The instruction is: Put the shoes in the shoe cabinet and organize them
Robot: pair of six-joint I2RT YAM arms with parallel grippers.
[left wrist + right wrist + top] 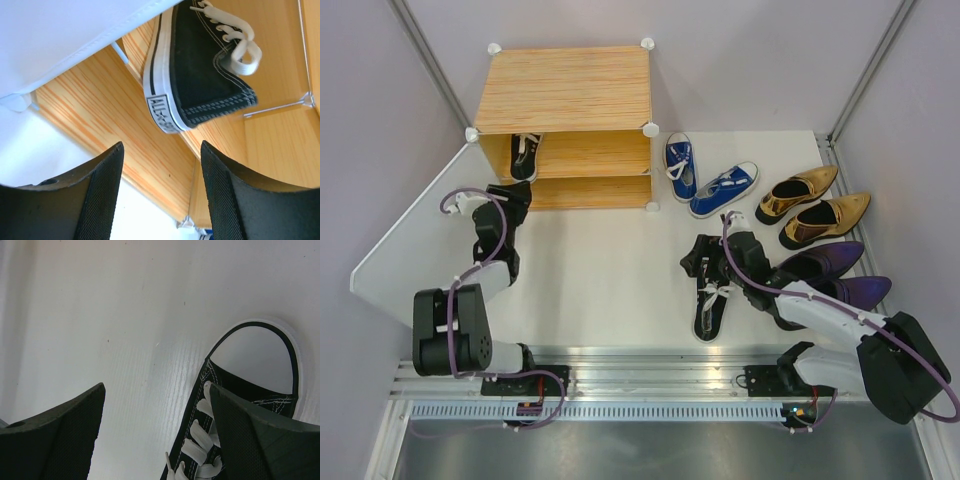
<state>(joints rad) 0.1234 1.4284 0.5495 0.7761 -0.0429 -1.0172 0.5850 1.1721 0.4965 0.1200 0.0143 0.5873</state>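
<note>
Judged: sneaker (710, 315) on table (600, 270) light, canvas soft, sole stiff; pinch across heel collar. Above it right fingers (60, 430) wide, empty; left fingers (100, 195) likewise, facing cabinet (565, 90).

On black sneaker (200, 70), heel patch (162, 114) reads "ALL ST".

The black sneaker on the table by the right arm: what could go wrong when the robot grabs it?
The black sneaker sits under one finger of the open right tool, not between both, so a grip may slip. Its loose white laces could snag. The open left tool hovers close to the shelved sneaker and might nudge it.
</note>
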